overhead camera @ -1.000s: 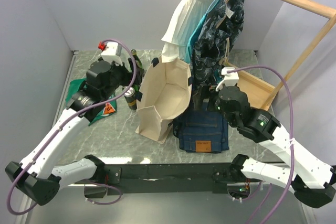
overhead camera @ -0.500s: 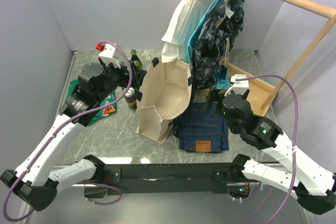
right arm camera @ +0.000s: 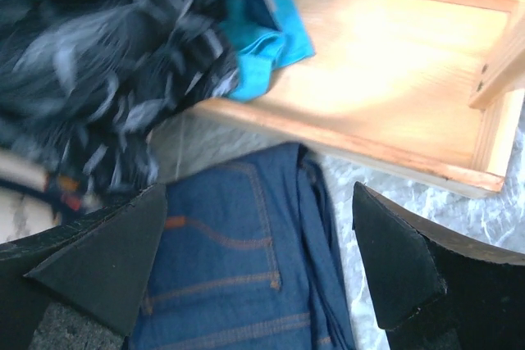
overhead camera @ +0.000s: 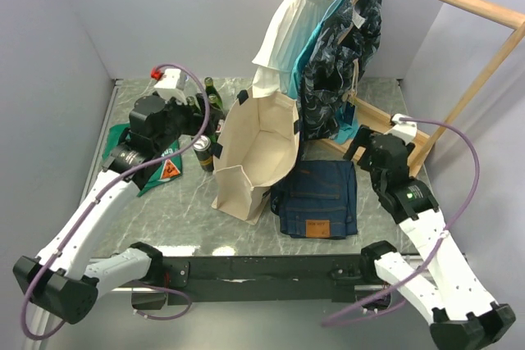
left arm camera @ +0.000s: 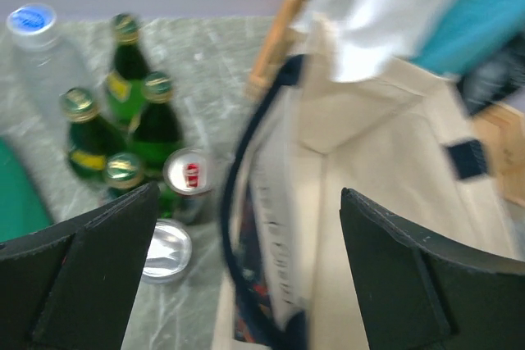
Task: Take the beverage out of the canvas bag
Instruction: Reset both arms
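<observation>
Top view, canvas bag (overhead camera: pixel 258 149): it is standing upright at mid-table, mouth open, between the green bottles (overhead camera: pixel 212 94) and the folded jeans (overhead camera: pixel 318 198).
Top view, left gripper (overhead camera: pixel 199 116): you are holding it over the bottles, just left of the bag.
Top view, right gripper (overhead camera: pixel 359 141): you are hovering it past the jeans, near the wooden rack base (overhead camera: pixel 394 141).
Left wrist view, left gripper (left arm camera: pixel 248 198): its fingers (left arm camera: pixel 82 276) are standing spread wide, gripping nothing, framing the bag's navy handle (left arm camera: pixel 238 161); bottles (left arm camera: pixel 135 112) and a can (left arm camera: pixel 189 176) are standing outside the bag (left arm camera: pixel 385 170).
Right wrist view, right gripper (right arm camera: pixel 258 194): its fingers (right arm camera: pixel 410 260) are spread wide and empty above the jeans (right arm camera: pixel 238 268).
</observation>
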